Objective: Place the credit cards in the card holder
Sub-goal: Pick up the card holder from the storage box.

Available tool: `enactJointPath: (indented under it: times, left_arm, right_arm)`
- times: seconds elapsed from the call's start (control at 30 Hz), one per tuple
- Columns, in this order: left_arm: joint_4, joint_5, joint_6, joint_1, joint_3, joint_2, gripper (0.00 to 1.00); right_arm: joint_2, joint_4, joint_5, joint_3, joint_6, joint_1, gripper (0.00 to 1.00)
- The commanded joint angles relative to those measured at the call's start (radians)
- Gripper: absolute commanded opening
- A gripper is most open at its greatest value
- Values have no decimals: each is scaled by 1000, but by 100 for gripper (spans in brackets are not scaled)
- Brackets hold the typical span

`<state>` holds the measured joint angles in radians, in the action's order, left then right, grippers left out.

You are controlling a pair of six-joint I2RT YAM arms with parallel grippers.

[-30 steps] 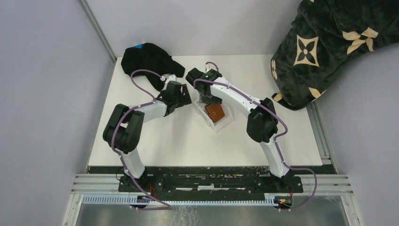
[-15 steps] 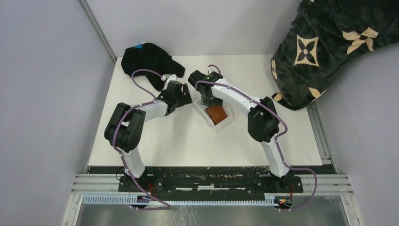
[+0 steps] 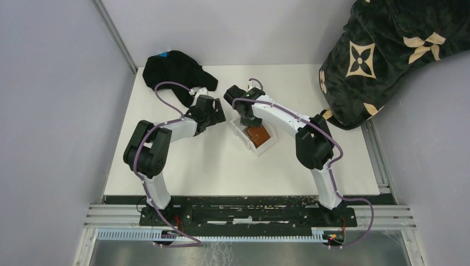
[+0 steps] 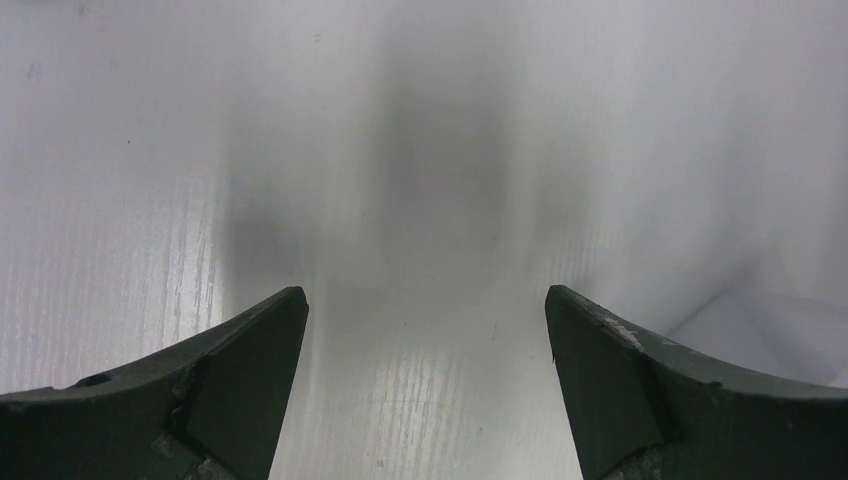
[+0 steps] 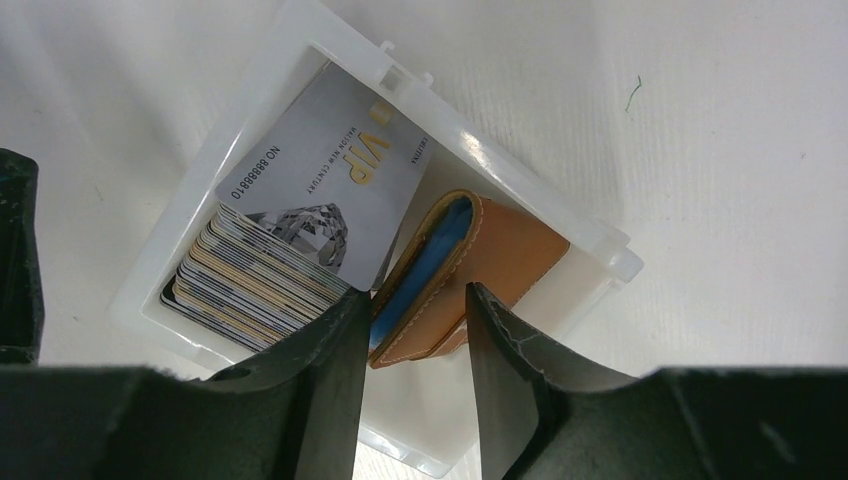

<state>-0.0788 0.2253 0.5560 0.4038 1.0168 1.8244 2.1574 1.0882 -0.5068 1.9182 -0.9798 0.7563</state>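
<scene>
While the left gripper (image 4: 425, 292) gapes wide, the right gripper (image 5: 417, 292) brackets the card holder (image 5: 510, 250); pinching it or not, can't tell

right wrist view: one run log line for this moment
left gripper: open over table | right gripper: jaws astride holder, grip unclear | cards: stacked in tray beside holder

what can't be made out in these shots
Right wrist view: the right gripper's fingers cover the wallet's near end; whether they grip it is unclear.
Same view: the top card hides the faces of the cards stacked below.
Top view: the right arm covers those cards.
Left wrist view: a pale shape at the right edge is blurred.
</scene>
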Motion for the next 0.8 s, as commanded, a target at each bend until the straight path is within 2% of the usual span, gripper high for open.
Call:
enactJointPath:
  times: [0.0,0.23,0.7,0.77]
  left_arm:
    - [-37,-10,-45,-6,45,11,96]
    - [-35,-13,-45,-7,58,19,96]
    - [-26,-16,-36,-7,86,32,95]
    - [-26,-18,-32,-6,90,32,95]
  right_arm:
    - [-45,20,-16,-46,-16,-6,45]
    - [-69,14,-23,-69,-18,-7,43]
    - [-111,34,-49,-117,-5,-12,2]
    - [-123,33,-52,-121,6,-11,1]
